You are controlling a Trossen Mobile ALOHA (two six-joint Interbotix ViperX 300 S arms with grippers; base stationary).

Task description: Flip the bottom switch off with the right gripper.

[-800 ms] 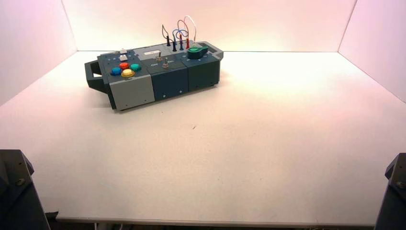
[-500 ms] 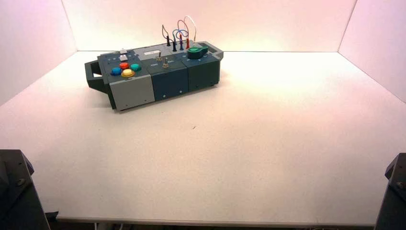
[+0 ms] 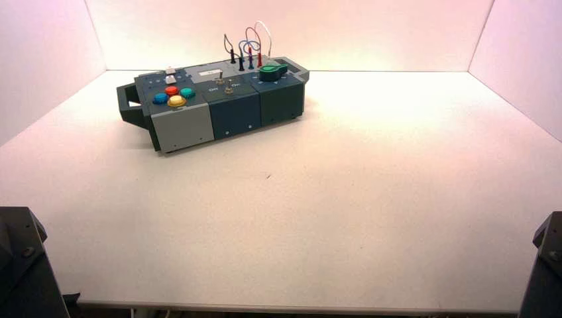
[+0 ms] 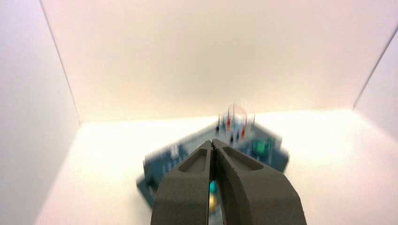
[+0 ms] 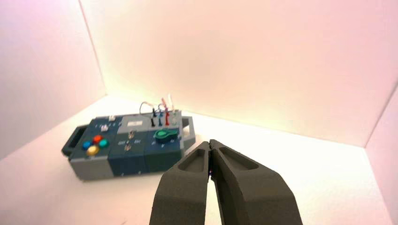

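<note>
Bottom switch (image 3: pixel 228 87): small silvery metal toggle, upper left of the high view, beside white lettering.
Right gripper (image 5: pixel 210 157): lower centre of its wrist view, fingers pressed together.
Left gripper (image 4: pixel 212 157): moving, fingertips meeting.

Left arm (image 3: pixel 30 265): one, dark, at the high view's near left edge. Left gripper (image 4: pixel 212 143): one, fingers together at the tips. Right arm (image 3: pixel 547 268): one, dark, at the near right edge. Right gripper (image 5: pixel 210 143): one, fingertips meeting.
</note>
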